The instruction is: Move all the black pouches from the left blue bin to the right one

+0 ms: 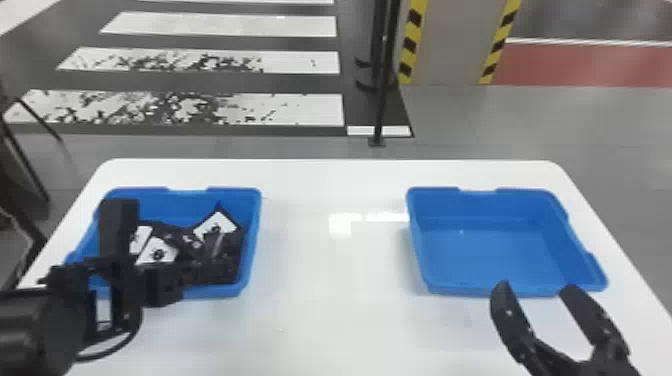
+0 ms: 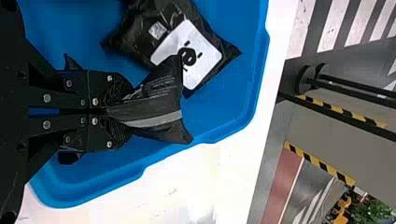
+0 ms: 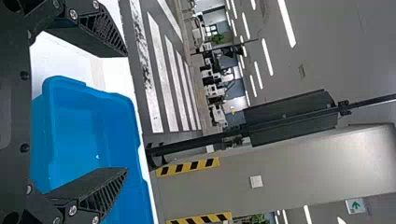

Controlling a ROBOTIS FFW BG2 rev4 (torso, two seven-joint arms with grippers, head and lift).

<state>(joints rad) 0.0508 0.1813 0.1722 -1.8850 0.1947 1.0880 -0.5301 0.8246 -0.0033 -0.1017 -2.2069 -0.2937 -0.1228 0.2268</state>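
Black pouch [image 2: 156,100] is probably handling light, soft, slick; left gripper [image 2: 103,111] is pinching 1 gathered end, sensible hold. Right gripper [image 1: 536,287] is hanging spread near right bin [image 1: 485,250].

Pouches [image 1: 216,227] in left bin [image 1: 252,197], right bin [image 1: 480,260] across table [image 1: 330,310]
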